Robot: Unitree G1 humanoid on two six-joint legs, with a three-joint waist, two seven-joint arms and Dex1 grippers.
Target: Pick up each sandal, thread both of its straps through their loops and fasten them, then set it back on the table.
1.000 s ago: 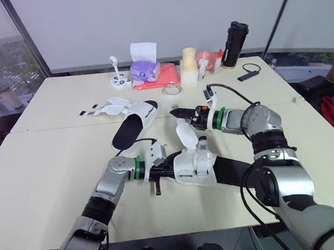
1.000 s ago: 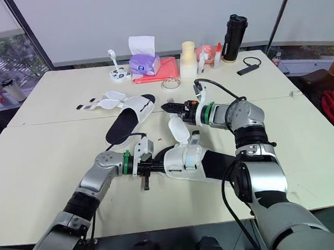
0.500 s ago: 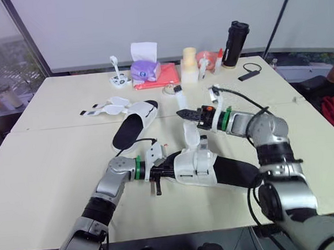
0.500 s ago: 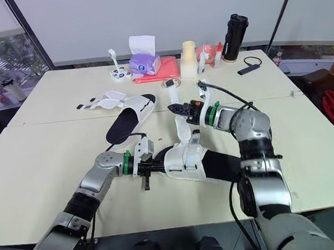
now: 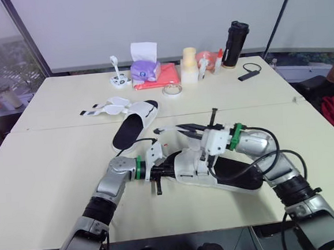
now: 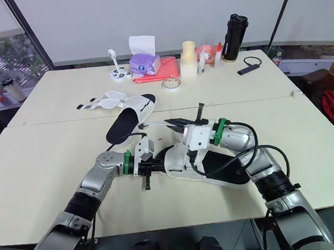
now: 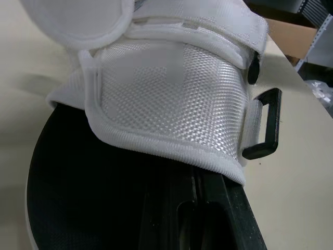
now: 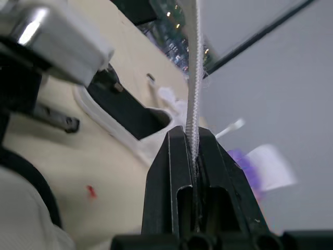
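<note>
White-strapped black sandal [image 5: 184, 165] lying crosswise, toe leftward — left gripper [image 5: 166, 170] tucked under upper at toe, right gripper [image 5: 189, 131] pinching strap [image 6: 155, 125]

No readable text, label, brand, number or sign on anything here.

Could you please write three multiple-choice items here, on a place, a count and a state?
1. Where is the far sandal? A. beyond the near sandal, to the robot's left B. on the floor C. on a chair
2. How many sandals show? A. one B. two C. three
3. The right gripper is: A. open B. shut on a white strap C. shut on a pen
Key: A, it lies farther off, leftward; B, two black insoles show; B, the strap sits clamped in it.
</note>
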